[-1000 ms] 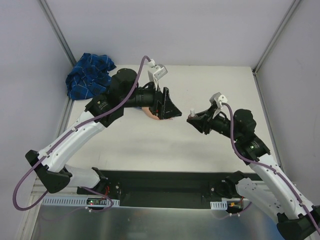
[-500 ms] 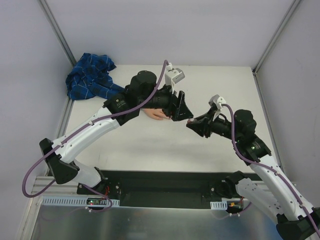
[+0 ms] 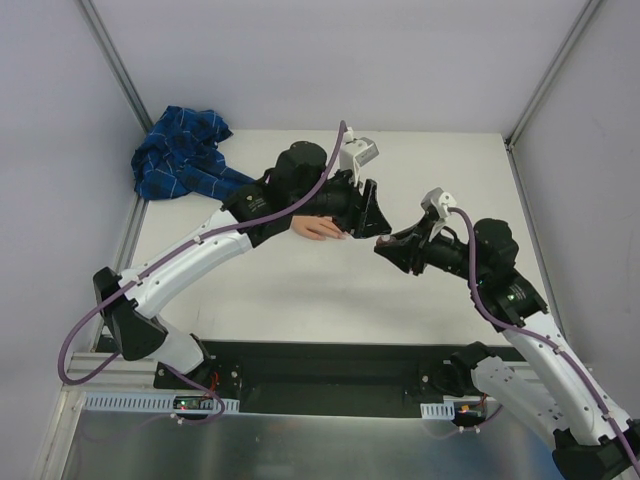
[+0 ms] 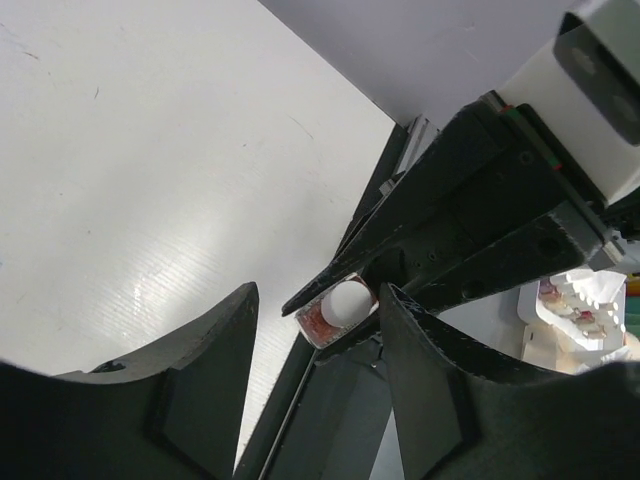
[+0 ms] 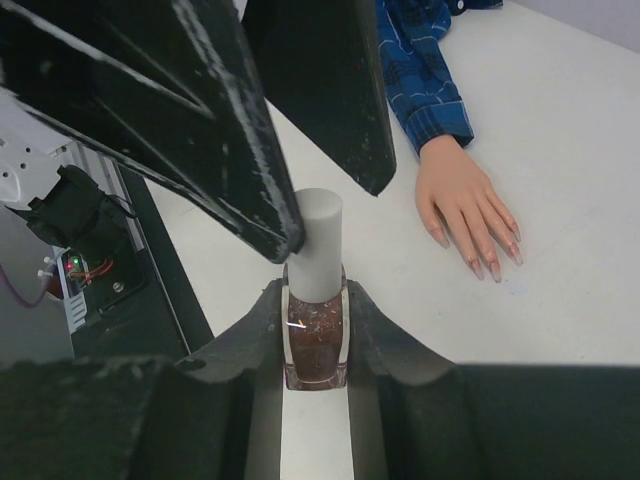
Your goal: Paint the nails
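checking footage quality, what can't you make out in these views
- Top view: brown glittery polish bottle with white cap, nearly hidden between the left hand and right hand.
- Top view: pale peach fake hand's nails, too small to judge.
- Right wrist view: blue plaid sleeve, cut off by top edge.

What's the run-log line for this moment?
right claw: shut on polish bottle | left claw: open, straddling white cap | fake hand: flat on table, untouched
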`<state>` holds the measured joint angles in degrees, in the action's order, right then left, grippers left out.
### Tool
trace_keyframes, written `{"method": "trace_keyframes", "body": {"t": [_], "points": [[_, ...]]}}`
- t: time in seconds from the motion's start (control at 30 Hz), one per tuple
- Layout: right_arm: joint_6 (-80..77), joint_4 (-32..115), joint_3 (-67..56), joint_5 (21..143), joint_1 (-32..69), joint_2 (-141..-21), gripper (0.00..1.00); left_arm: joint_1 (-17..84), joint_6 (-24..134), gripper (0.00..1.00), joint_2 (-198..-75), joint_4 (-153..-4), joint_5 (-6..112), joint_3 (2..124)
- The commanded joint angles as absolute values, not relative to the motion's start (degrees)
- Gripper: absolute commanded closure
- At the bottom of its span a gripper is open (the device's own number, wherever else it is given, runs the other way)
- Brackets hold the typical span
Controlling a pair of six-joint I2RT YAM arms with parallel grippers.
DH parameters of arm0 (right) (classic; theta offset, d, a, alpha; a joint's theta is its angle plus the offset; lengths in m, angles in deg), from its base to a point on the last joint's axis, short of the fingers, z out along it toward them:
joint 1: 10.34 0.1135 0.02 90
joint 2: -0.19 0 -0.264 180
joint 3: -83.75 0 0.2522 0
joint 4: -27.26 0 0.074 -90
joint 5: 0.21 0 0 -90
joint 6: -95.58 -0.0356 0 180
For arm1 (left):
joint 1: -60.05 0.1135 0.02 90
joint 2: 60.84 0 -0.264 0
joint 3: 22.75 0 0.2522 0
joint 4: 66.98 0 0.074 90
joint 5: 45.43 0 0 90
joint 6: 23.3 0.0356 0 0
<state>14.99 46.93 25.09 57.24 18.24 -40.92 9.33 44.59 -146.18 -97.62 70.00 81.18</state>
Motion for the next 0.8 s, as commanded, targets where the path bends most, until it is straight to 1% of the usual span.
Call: {"method": "trace_keyframes", "body": {"t": [0.0,0.1,0.13,0.4,0.43,0.5,0.53,0.57,0.6,0.63,0.67,0.7,0.73,0.77], "points": [[14.46,44.27,21.39,56.22,17.88,-39.89,1.00,8.73,42.36,0.52,-147.59,-95.68,71.81,83.20],[14.46,44.36,21.30,56.22,17.96,-39.98,1.00,8.72,42.35,0.62,-147.94,-95.68,72.17,83.91],[14.46,44.36,21.30,56.22,17.88,-39.89,1.00,8.72,42.27,0.64,-148.03,-95.68,72.34,83.99],[14.20,43.39,21.04,57.19,17.96,-40.24,1.00,8.73,40.77,0.66,-149.00,-95.68,75.60,84.44],[14.20,43.39,20.95,57.19,17.88,-40.16,1.00,8.72,40.77,0.72,-148.91,-95.68,75.51,84.26],[13.93,43.39,20.77,57.01,17.88,-40.42,1.00,8.73,41.21,0.81,-148.56,-95.68,74.98,84.17],[13.93,43.39,20.77,57.01,17.88,-40.42,1.00,8.81,41.39,0.90,-148.39,-95.77,74.46,84.08],[13.84,43.39,20.95,57.01,17.96,-40.42,1.00,8.73,41.82,0.95,-148.21,-95.68,73.93,84.08],[13.67,43.39,21.12,57.53,17.96,-40.33,1.00,8.81,42.00,1.00,-147.95,-95.68,73.75,84.08],[13.49,43.48,21.21,57.54,17.96,-40.42,0.99,8.73,42.09,1.00,-147.77,-95.68,73.40,84.08],[13.49,43.39,21.30,57.54,17.88,-40.33,0.97,8.72,42.44,1.00,-147.59,-95.68,72.96,84.08],[13.40,43.65,21.30,57.62,17.96,-40.33,0.93,8.72,42.62,1.00,-147.24,-95.68,72.61,84.17],[13.49,43.83,21.39,57.54,17.88,-40.33,0.83,8.81,42.88,1.00,-146.89,-95.68,72.26,84.00],[13.67,44.01,21.30,57.45,17.96,-40.50,0.80,8.73,43.49,1.00,-146.72,-95.68,72.00,83.99]]}}
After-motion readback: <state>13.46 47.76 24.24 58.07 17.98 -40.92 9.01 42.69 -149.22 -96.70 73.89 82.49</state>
